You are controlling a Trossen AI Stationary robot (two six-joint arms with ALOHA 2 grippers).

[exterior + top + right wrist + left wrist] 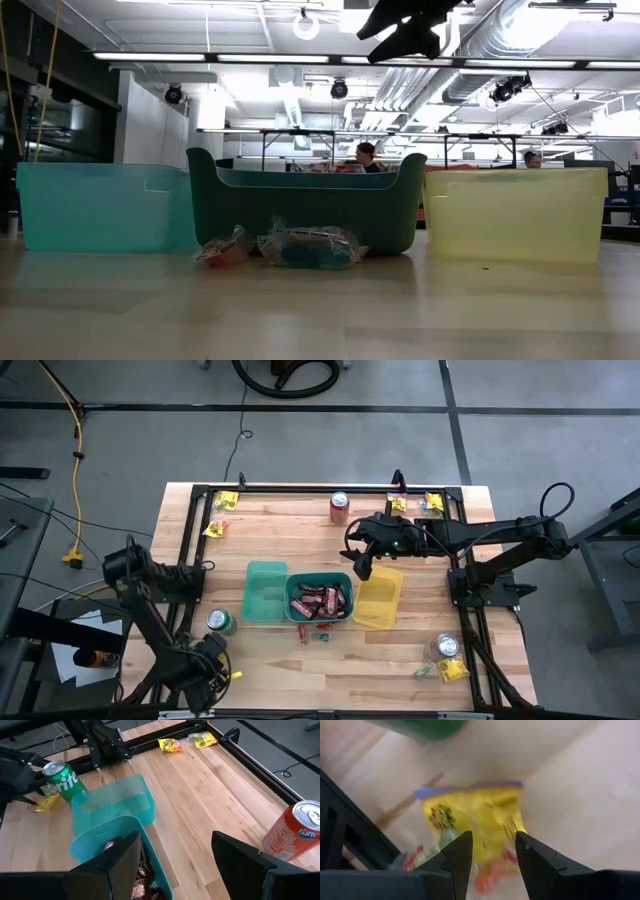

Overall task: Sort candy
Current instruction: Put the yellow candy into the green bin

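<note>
My left gripper [492, 842] is open at the table's near left corner [222, 672]. Its fingers stand on either side of a yellow candy packet [475, 820] that lies flat on the wood; I cannot tell whether they touch it. My right gripper [175, 840] is open and empty, hovering high [362, 568] over the seam between the dark teal bin [345, 578] and the yellow bin [380, 600]. Brown-red bars [318, 600] lie in the dark teal bin. Tiny clear wrappers [310, 247] lie on the table just in front of it.
A light teal bin [265, 592] stands left of the dark one. There is a green can [221, 622] beside my left gripper, a red can [339, 507] at the far edge and another can [446, 647] near right. More yellow packets lie far left [222, 500], far right [433, 502] and near right [452, 670].
</note>
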